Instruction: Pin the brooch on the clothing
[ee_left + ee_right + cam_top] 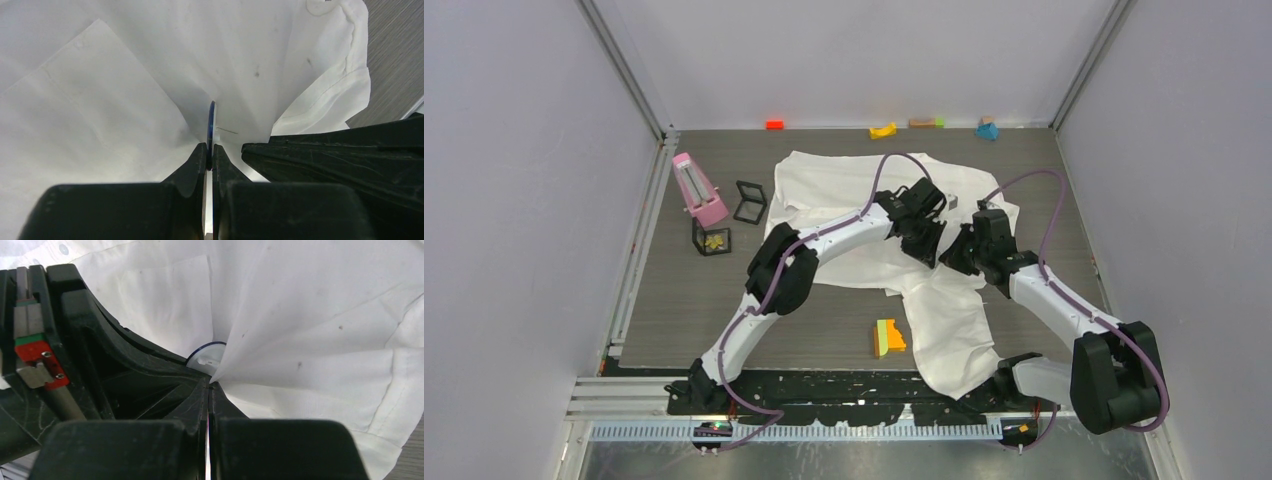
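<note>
The grey table (724, 300) sits between pale walls with the white shirt (834, 185) spread on it, and from above you see your two arms meeting over its middle. The left wrist camera shows you the brooch (212, 120) on its edge, a thin blue line standing up from the tips of the left gripper (210, 150), whose jaws are pressed together on it, right against the cloth. The right wrist camera shows its round face with a blue rim just past the right gripper (209, 386), whose jaws squeeze a fold of the shirt.
</note>
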`<move>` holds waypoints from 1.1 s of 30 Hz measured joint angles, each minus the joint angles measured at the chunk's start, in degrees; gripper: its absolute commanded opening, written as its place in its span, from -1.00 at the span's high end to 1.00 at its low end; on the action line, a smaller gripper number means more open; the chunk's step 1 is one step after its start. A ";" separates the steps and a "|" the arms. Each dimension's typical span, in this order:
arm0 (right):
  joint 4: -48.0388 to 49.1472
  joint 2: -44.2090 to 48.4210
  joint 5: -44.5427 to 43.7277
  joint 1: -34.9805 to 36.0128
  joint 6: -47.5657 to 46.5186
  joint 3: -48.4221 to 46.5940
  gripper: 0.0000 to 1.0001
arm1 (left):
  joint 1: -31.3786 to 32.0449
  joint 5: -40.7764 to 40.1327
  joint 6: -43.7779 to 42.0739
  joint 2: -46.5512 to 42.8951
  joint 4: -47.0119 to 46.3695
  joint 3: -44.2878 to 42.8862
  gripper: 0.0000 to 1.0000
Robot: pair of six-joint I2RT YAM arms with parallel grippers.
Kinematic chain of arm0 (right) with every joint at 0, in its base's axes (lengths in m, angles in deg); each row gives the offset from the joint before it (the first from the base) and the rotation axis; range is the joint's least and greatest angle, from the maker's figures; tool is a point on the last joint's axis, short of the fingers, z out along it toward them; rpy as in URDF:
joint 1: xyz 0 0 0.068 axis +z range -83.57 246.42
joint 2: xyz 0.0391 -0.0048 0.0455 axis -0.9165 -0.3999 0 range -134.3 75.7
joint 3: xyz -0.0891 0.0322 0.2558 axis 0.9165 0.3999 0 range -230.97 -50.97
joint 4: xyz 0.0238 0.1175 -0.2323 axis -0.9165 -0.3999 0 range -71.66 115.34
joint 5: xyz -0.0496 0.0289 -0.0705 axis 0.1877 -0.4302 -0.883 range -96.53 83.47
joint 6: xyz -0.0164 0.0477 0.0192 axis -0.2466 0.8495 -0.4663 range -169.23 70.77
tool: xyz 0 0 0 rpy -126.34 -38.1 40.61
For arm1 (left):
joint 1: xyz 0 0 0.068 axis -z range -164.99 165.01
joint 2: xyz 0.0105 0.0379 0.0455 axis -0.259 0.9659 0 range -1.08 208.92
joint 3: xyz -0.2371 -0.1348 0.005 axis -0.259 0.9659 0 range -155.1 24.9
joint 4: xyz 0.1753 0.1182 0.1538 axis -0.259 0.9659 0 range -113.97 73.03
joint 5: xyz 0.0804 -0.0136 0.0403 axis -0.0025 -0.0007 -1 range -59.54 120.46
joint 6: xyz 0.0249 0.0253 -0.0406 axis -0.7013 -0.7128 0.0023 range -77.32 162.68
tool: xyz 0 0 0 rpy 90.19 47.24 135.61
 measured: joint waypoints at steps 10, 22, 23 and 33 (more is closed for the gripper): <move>1.05 -1.90 1.68 0.35 -1.81 -0.22 0.99 | 0.04 1.33 -0.66 0.13 0.07 0.02 1.00; 2.08 -7.72 5.62 0.33 -3.45 0.09 0.99 | -1.33 5.84 -0.22 0.13 -5.92 5.79 1.00; 2.27 -7.87 5.81 0.33 -3.54 0.15 0.99 | -1.42 6.12 -0.20 0.13 -6.05 5.97 1.00; 1.62 -7.32 5.92 0.31 -4.20 0.17 0.24 | -2.43 9.94 0.33 0.09 -9.40 7.87 1.00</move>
